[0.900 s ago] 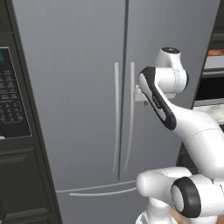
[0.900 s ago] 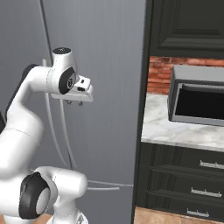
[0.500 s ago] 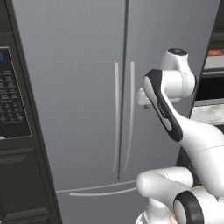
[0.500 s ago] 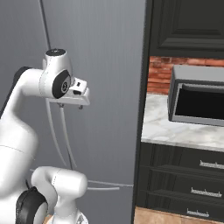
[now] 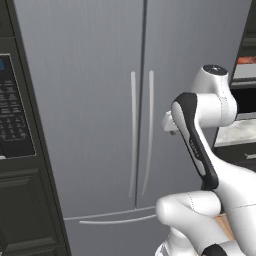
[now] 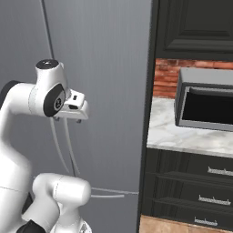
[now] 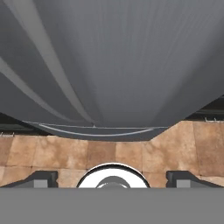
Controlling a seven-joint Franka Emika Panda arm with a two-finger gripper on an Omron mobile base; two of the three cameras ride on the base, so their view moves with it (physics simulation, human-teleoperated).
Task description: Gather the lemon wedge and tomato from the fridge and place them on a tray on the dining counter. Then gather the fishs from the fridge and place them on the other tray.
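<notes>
Kitchen cabinetry in dark wood flanks the fridge (image 5: 100, 100), which stands with both doors closed. Compared with the frames from under a second ago, the arm has drawn back from the door handles (image 5: 141, 132): the gripper (image 6: 75, 109) then sat at the right-hand handle, and it now holds just in front of the right door, clear of that handle. In the hand view the two fingertips (image 7: 41, 178) sit far apart at the bottom corners, so the jaws are spread wide and carry nothing.

Judgement: the gripper has backed away from the handle without the door swinging open, so the fridge interior remains sealed. The lemon wedge, tomato and fish are hidden behind the doors; none has been gathered.

Count relative to the fridge:
- Doors: two, plus one bottom drawer (image 5: 107, 235).
- Vertical handles: two, side by side at the centre seam.
- Right of the fridge: one marble bench (image 6: 191, 136), carrying one open grey appliance (image 6: 207, 104).
</notes>
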